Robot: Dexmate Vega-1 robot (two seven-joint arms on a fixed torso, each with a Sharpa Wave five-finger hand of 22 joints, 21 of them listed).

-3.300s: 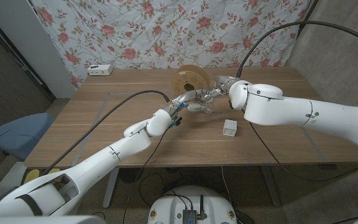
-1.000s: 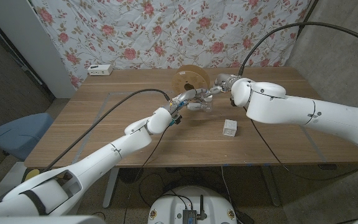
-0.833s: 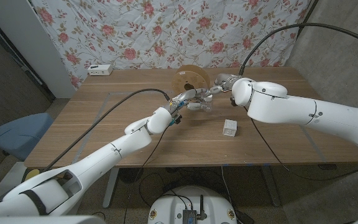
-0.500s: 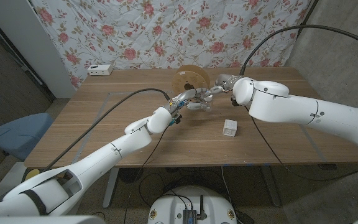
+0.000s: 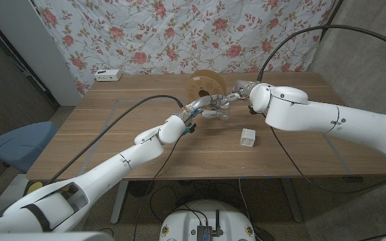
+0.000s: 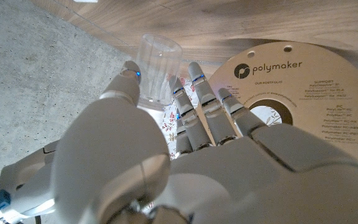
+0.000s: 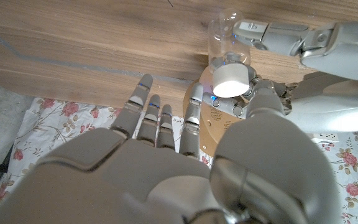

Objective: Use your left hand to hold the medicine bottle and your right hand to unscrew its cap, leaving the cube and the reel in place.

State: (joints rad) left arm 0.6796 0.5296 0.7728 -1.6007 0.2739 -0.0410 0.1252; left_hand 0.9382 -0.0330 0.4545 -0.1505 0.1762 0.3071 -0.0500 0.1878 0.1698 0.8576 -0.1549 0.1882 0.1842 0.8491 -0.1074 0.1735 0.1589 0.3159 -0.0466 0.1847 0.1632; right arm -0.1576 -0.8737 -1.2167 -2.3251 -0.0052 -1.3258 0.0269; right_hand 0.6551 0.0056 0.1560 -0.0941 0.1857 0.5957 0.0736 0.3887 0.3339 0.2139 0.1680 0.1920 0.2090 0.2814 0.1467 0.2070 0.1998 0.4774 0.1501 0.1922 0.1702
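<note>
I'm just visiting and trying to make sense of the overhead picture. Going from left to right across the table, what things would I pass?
White box with buttons near the far left corner → left hand → filament reel → clear medicine bottle → white cube.

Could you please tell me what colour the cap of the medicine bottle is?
The cap is white, on a clear medicine bottle; the right wrist view shows it best.

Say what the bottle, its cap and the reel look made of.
Bottle: clear plastic, perhaps glass; the table shows through it. Cap: white matte plastic, by its even, dull top. Reel: brown cardboard, likely, with flat printed sides.
</note>
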